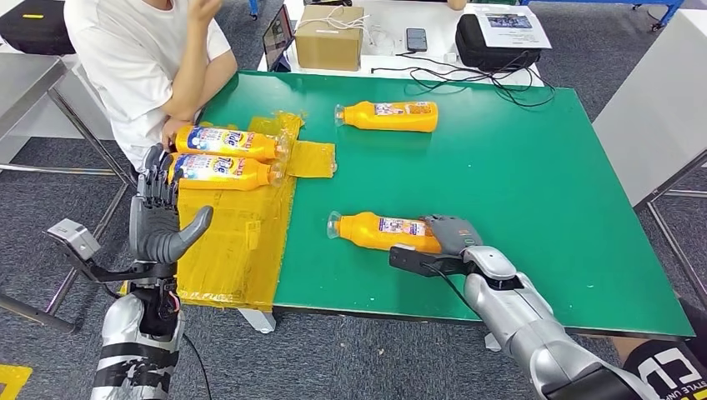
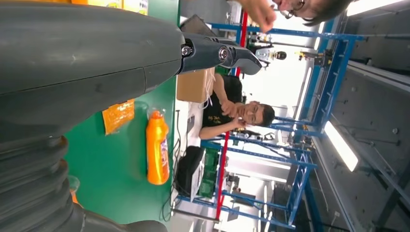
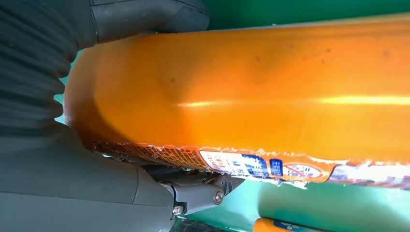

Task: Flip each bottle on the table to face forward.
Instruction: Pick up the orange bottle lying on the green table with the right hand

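So the right hand (image 1: 450,236) was wrapped around the base end of an orange plastic bottle (image 1: 379,231) lying on its side near the front edge of the green table (image 1: 542,192) — thumb on one side, fingers (image 3: 193,191) on the other, label edge showing. Another orange plastic bottle with its back label up (image 1: 388,116) lay near the table's far edge. Two label-up orange bottles (image 1: 223,156) sat side by side on the yellow taped sheet (image 1: 233,242) at the left edge. The left hand (image 1: 160,221) hovered off the front-left corner, released, holding nothing. A person in a white shirt (image 1: 133,58) sat at the far-left corner.
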`<state>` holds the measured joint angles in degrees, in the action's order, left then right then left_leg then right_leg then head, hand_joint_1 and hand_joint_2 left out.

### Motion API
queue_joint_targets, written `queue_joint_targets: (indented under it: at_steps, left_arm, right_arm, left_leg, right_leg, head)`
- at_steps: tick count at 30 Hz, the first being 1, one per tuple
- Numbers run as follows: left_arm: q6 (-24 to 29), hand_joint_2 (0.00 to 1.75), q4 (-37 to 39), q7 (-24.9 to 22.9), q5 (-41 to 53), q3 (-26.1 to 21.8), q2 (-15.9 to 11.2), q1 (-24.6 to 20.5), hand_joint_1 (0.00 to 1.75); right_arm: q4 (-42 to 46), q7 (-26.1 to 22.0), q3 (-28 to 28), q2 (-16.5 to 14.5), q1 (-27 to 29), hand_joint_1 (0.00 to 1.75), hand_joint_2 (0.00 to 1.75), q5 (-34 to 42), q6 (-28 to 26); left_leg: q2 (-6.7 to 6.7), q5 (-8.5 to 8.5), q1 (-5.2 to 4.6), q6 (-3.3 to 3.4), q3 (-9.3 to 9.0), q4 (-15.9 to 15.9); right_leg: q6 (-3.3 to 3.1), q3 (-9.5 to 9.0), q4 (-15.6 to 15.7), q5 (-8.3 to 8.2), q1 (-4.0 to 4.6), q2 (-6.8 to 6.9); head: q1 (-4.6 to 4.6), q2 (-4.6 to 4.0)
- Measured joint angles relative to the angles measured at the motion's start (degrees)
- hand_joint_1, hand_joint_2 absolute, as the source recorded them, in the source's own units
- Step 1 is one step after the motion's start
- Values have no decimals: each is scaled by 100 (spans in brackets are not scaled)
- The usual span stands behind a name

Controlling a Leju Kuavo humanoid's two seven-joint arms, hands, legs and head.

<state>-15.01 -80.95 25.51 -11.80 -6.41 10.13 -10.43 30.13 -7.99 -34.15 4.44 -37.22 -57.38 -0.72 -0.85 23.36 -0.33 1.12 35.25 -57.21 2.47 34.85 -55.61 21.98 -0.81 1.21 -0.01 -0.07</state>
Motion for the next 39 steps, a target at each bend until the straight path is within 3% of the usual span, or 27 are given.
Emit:
queue_joint_targets:
  at_steps: [4,7,13,17,20,25,29,34,39]
  left_arm:
    - [13,175,84,10,-71,48,-44,-56,0]
    - [26,175,132,21,-105,80,-78,-87,0]
    - [260,175,343,-93,13,288,-112,-145,0]
    - [489,175,669,-174,197,514,-104,-151,0]
    - [597,175,846,261,128,603,-1,-19,0]
    - [244,175,805,322,-359,642,198,402,0]
    - [133,175,786,502,174,835,219,695,0]
    - [-146,175,786,974,1001,1221,214,895,0]
    - [-417,175,790,1113,1483,1561,194,892,0]
  right_arm:
    - [-69,-283,56,-19,-6,175,175,286,-39]
    - [-59,-763,163,-39,39,175,175,769,-30]
    - [578,-1581,552,-329,648,175,175,2069,-146]
    - [1288,-1727,787,-596,1175,175,175,2670,-255]
    - [1863,-1911,1012,-798,1562,175,175,3141,-430]
    - [2848,-2087,1374,-1062,2169,175,175,3684,-764]
    - [3412,-2153,1629,-1239,2499,175,175,4053,-836]
    - [3633,-2208,1708,-1401,2566,175,175,4164,-630]
    - [3570,-2233,1517,-1525,2510,175,175,3696,-480]
  left_leg:
    - [-1,1,0,0,-2,0]
    - [-8,2,1,-1,-3,1]
    - [-22,3,2,-1,-1,1]
    - [-19,1,4,-3,20,2]
    - [-19,2,2,-2,31,2]
    - [-8,17,-1,2,41,1]
    - [-3,24,-2,6,44,1]
    - [-2,24,-2,5,44,2]
    - [0,23,0,5,44,2]
  right_leg:
    - [0,0,0,0,0,-1]
    - [-1,-1,0,-1,1,-3]
    - [-1,4,-1,-2,3,-8]
    - [-2,20,-4,0,3,-7]
    - [-1,29,-5,0,2,-7]
    - [2,34,1,9,0,-3]
    - [15,35,3,19,-3,-3]
    - [15,35,2,19,-2,-4]
    - [15,35,2,18,-1,-4]
  head:
    - [0,0]
    - [1,0]
    - [0,0]
    - [-1,0]
    - [-1,0]
    - [0,0]
    - [-1,0]
    - [1,0]
    - [-1,0]
